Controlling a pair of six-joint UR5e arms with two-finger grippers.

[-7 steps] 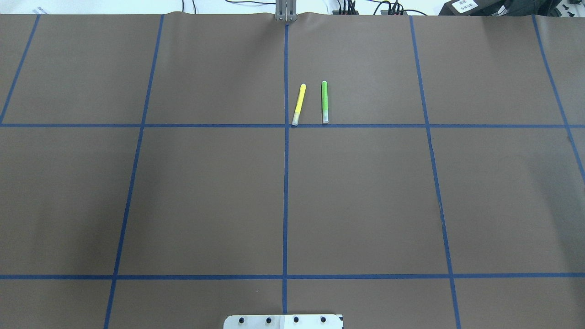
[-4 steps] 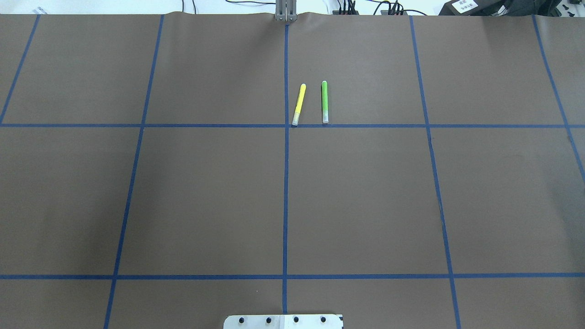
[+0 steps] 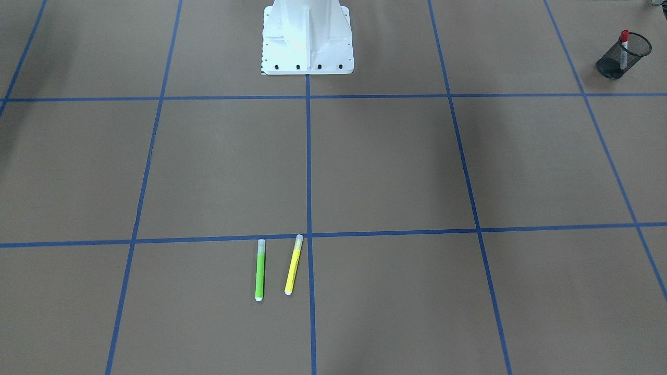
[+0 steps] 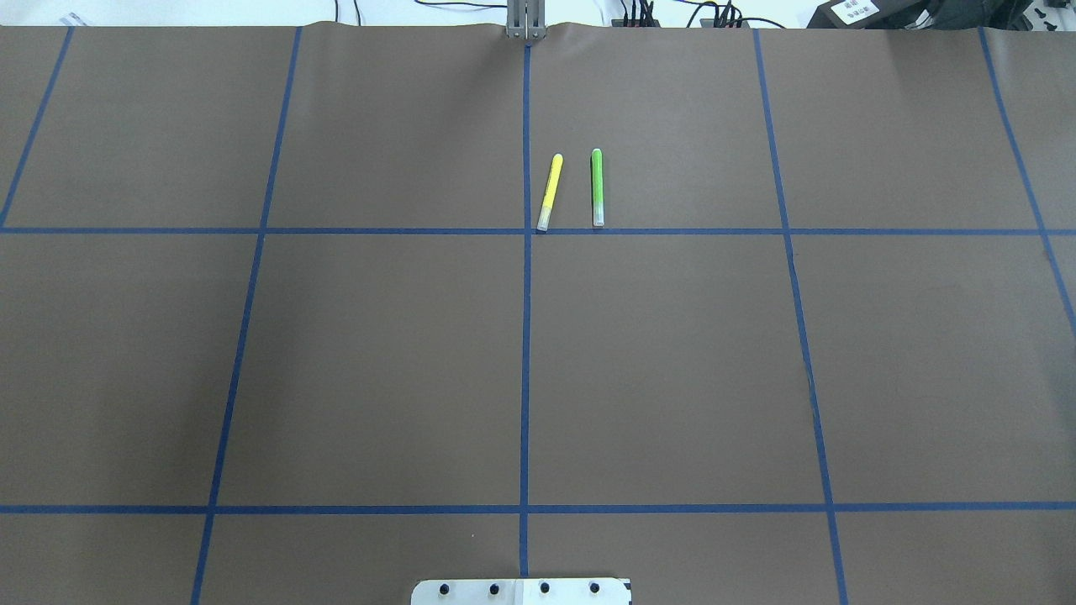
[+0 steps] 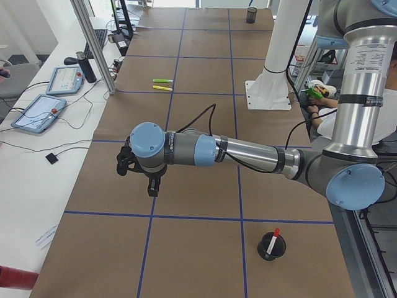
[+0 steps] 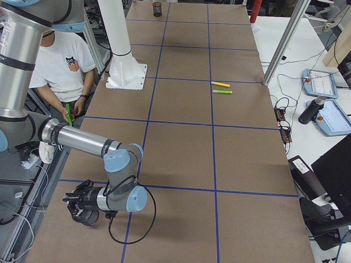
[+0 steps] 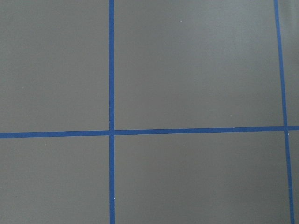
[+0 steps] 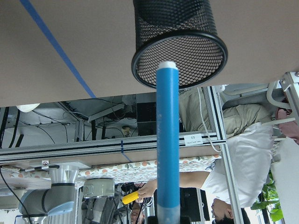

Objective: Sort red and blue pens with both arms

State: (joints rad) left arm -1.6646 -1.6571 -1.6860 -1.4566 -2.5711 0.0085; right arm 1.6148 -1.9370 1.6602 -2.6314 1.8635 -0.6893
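Tabletop [image 4: 378, 361]: brown sheet with a blue tape grid; white pedestal [image 3: 307, 47] at the robot's edge.
Red pen [image 3: 624, 44]: stands in the left cup [image 3: 608, 66], red cap up, at the robot's left end. Judged sorted.
Blue pen [image 8: 167, 140]: off the tabletop, carried by the right arm. Its white end points at the mouth of the right cup [image 8: 173, 23] and overlaps the near rim in the wrist view. Not yet inside.
Right pincer [image 6: 74, 201]: clamped on the blue pen's far end, close over the right cup. Its fingers barely show in the wrist view.
Left pincer [image 5: 152, 185]: hovers above bare tabletop, well apart from the left cup. Nothing seen in it; it is wide open.
Green marker [image 4: 597, 186], yellow marker [image 4: 550, 192]: lie side by side, apart, just beyond a cross line near the centre line. Not part of the sort.
Step in hand: delivery of the blue pen to the right cup, judged the last placement.
Next move: centre the pen's end over the mouth, tilt it nearer upright, then release.
Risk: the end catches the rim, or nudges the light mesh cup over.
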